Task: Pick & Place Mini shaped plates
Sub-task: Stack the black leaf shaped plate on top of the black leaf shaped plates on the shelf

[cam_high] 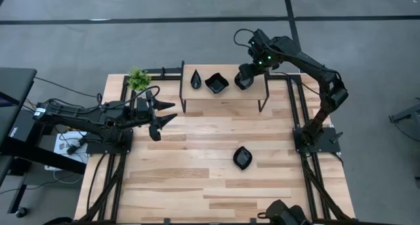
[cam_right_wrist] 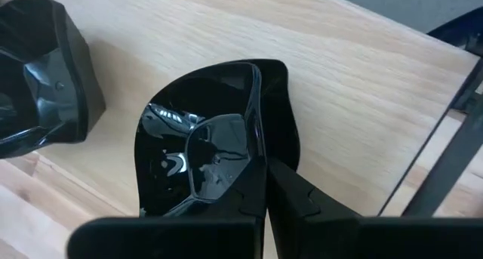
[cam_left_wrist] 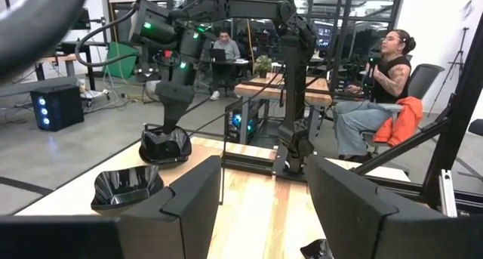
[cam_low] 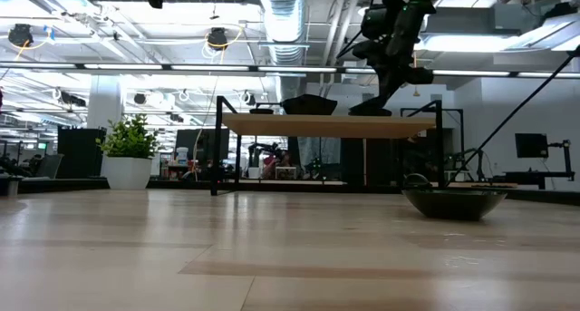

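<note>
A raised wooden shelf [cam_high: 226, 98] at the table's far side carries three mini shaped plates, all glossy black: a teardrop [cam_high: 195, 79], a wavy square [cam_high: 216, 83] and a third plate [cam_right_wrist: 196, 157] at the shelf's right end. My right gripper [cam_right_wrist: 264, 185] is shut on that third plate and comes down on it from above [cam_left_wrist: 172, 112]. Another black plate [cam_high: 243, 158] rests on its base on the table, right of the middle. My left gripper [cam_high: 172, 111] hovers open and level over the table's left part, pointing right, with nothing between its fingers. My right gripper pinches the plate's raised rim [cam_right_wrist: 258, 142] on one side, one finger inside the bowl and one outside. The fingers come steeply from above, slanting down. The plate stays upright, its base on the shelf top [cam_low: 381, 108], next to the wavy square plate [cam_right_wrist: 38, 78].
A small green potted plant [cam_high: 138, 79] stands at the table's far left corner beside the shelf. The shelf's dark legs [cam_high: 183, 105] stand on the table. A dark device [cam_high: 285, 214] sits at the near edge. Bare wood lies across the table's middle. People sit in the room beyond [cam_left_wrist: 381, 70].
</note>
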Robot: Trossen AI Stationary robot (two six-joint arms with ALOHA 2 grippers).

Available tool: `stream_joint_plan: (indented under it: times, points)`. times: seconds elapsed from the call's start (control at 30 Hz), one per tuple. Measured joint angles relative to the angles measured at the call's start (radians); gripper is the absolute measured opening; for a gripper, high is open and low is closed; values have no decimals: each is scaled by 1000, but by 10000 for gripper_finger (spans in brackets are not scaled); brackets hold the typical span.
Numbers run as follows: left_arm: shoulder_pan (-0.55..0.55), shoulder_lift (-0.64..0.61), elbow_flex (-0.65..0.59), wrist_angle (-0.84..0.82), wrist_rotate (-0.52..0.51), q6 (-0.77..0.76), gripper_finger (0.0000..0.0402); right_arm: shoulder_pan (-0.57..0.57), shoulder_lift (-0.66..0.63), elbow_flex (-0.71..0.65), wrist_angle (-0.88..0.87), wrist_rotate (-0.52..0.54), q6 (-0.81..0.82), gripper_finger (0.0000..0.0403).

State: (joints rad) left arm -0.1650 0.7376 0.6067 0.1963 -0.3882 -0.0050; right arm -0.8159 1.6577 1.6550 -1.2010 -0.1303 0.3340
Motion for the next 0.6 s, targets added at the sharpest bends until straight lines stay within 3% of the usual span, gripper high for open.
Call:
stream_joint_plan:
  times: [0.6]
  points:
    - [0, 0, 0, 1, 0, 0, 200, -2, 0, 0, 8, 24, -11, 16]
